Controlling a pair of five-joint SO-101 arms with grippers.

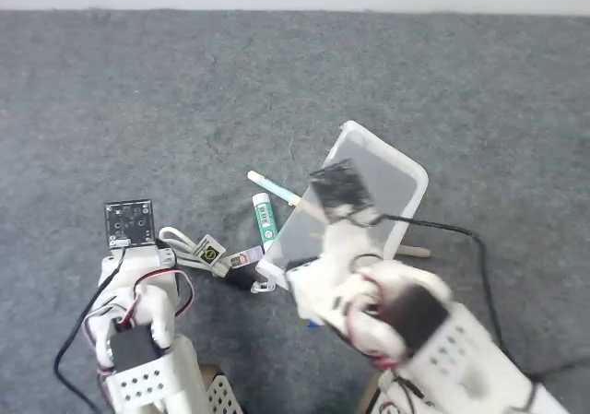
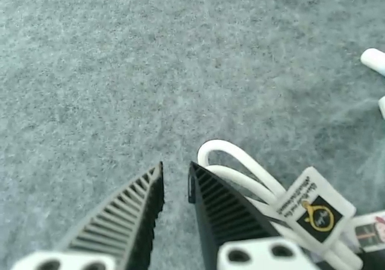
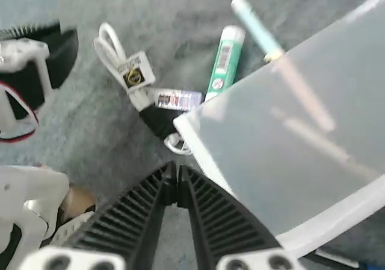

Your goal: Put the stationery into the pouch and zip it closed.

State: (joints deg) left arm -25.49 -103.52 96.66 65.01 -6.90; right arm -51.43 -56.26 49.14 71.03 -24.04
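Note:
The translucent pouch (image 1: 378, 179) (image 3: 289, 150) lies at an angle on the grey carpet. My right gripper (image 3: 177, 177) is shut just off the pouch's near corner, and the pouch edge overlaps one finger. A long teal-capped pen (image 1: 272, 190) (image 3: 252, 20) runs under or inside the pouch; I cannot tell which. A green marker (image 1: 265, 220) (image 3: 224, 62) lies beside the pouch. A white looped cord with a tag (image 1: 198, 248) (image 2: 301, 204) (image 3: 129, 71) ends in a black piece (image 3: 157, 118). My left gripper (image 2: 175, 177) is slightly open next to the cord loop, holding nothing.
Grey carpet (image 1: 184, 91) covers the whole table. The left arm (image 1: 138, 285) stands at the front left and the right arm (image 1: 415, 326) at the front right over the pouch. A black cable (image 1: 461, 234) trails past the pouch's right side.

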